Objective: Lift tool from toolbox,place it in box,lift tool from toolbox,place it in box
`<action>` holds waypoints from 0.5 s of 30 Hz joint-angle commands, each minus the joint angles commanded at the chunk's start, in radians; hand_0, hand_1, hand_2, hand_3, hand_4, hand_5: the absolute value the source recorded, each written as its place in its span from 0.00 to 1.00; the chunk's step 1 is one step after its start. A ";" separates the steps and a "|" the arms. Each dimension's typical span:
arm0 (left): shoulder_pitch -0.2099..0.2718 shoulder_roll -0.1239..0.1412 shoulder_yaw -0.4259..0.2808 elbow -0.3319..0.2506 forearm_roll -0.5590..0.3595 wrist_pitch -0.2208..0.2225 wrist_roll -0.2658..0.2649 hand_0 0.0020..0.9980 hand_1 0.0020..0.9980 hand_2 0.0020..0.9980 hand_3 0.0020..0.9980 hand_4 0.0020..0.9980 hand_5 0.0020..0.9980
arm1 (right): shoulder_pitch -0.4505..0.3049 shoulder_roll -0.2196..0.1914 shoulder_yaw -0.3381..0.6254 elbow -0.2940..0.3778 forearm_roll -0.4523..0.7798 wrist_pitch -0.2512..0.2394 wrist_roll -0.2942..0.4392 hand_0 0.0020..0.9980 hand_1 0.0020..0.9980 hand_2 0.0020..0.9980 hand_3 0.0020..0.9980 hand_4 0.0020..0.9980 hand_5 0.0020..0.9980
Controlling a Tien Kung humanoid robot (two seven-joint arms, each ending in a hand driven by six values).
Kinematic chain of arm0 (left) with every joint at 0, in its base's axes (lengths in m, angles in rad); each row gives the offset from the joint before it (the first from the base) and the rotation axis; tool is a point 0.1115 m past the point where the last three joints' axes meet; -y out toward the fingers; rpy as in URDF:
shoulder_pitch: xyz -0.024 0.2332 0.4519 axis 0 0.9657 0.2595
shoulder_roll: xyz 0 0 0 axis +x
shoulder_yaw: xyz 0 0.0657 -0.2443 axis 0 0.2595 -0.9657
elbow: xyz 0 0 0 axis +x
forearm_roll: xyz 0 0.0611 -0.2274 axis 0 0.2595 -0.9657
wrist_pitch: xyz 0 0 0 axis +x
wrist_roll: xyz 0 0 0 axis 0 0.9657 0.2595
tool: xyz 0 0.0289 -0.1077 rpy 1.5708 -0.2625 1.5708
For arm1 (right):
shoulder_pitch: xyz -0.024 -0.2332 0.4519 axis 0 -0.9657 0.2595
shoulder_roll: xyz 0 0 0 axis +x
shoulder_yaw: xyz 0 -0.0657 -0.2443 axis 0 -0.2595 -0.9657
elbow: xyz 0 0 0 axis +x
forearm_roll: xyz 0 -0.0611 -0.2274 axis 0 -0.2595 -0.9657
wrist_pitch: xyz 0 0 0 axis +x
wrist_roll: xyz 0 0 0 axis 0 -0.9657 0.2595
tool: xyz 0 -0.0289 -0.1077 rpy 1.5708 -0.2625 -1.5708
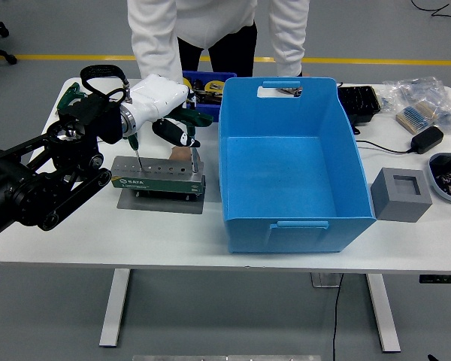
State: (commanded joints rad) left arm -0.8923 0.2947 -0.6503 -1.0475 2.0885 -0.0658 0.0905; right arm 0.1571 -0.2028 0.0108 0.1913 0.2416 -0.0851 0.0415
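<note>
L hand [161, 105] gripping tool [134, 153] over toolbox [158, 177] | fingertips partly hidden | R hand out of view

A person in a white coat [203, 26] stands at the far side. On the white table's [173, 233] right: a grey square foam block [403, 194], a black power adapter [426, 140], clear plastic bags [421, 96].

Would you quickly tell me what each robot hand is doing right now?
Left hand: closed on a screwdriver standing in the toolbox.
Right hand: not in view.
</note>
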 joint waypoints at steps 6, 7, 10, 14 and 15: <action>-0.013 -0.006 0.029 0.035 0.004 0.000 0.005 0.44 0.29 0.30 0.42 1.00 0.59 | 0.000 -0.001 0.005 -0.001 -0.010 0.000 -0.002 0.73 0.72 0.78 0.72 0.95 0.83; -0.015 -0.006 0.034 0.041 0.005 0.000 0.005 0.44 0.29 0.30 0.42 1.00 0.59 | 0.000 -0.002 0.005 -0.001 -0.009 0.000 -0.002 0.73 0.72 0.78 0.72 0.95 0.83; -0.016 -0.007 0.039 0.050 0.004 -0.001 0.007 0.44 0.29 0.30 0.42 1.00 0.59 | 0.000 -0.002 0.005 -0.001 -0.007 0.000 -0.001 0.73 0.72 0.78 0.72 0.95 0.83; -0.017 -0.005 0.045 0.052 -0.001 -0.003 0.009 0.43 0.28 0.28 0.35 1.00 0.59 | 0.001 -0.003 0.009 -0.001 -0.014 0.000 -0.003 0.73 0.72 0.78 0.72 0.95 0.83; -0.017 -0.005 0.046 0.051 -0.002 -0.003 0.010 0.43 0.28 0.28 0.35 1.00 0.59 | 0.001 -0.003 0.009 -0.001 -0.012 0.000 -0.002 0.73 0.72 0.78 0.72 0.95 0.83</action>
State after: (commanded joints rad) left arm -0.9090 0.2901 -0.6044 -0.9963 2.0862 -0.0692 0.1004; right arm 0.1582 -0.2062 0.0193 0.1899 0.2291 -0.0852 0.0390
